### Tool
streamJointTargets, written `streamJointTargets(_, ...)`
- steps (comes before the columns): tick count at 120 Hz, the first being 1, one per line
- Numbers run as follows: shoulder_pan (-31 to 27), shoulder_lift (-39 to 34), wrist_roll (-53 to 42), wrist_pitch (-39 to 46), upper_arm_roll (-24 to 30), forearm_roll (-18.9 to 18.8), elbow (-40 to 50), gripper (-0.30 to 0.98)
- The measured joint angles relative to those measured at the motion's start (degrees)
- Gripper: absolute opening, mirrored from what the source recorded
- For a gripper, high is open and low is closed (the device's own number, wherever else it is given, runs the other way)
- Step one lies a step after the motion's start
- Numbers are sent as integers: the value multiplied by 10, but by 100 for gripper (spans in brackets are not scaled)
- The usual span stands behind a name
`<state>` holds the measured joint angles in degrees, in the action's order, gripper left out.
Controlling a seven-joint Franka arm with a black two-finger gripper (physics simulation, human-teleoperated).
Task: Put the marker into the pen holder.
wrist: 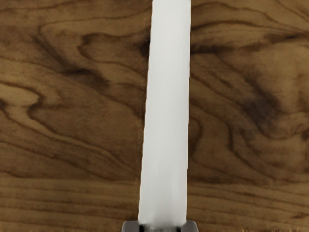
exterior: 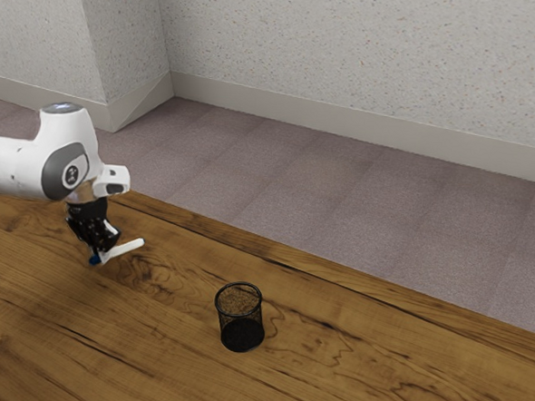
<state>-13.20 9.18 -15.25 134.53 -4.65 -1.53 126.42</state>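
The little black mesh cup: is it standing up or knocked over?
Upright: the pen holder stands with its closed base on the table and its round open rim on top.

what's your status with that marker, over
Gripper shut on marker. Marker outside pen holder. No obstacle seen between, just wooden tabletop.

The surface (exterior: pixel 131 356) is brown wood with dark, wavy grain and long, darker streaks; close up, the wrist view shows swirling bands in it. On it stands 1 round, black mesh pen holder (exterior: pixel 240 332), upright, rim up, nearer the exterior view's lower edge than its upper.
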Motion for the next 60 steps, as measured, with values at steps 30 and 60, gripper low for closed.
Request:
streamJointTargets(30,165,-90,45,-102,7,-12,-24,-4)
streamJointTargets(60,260,-142,105,-232,75,-12,-87,-4)
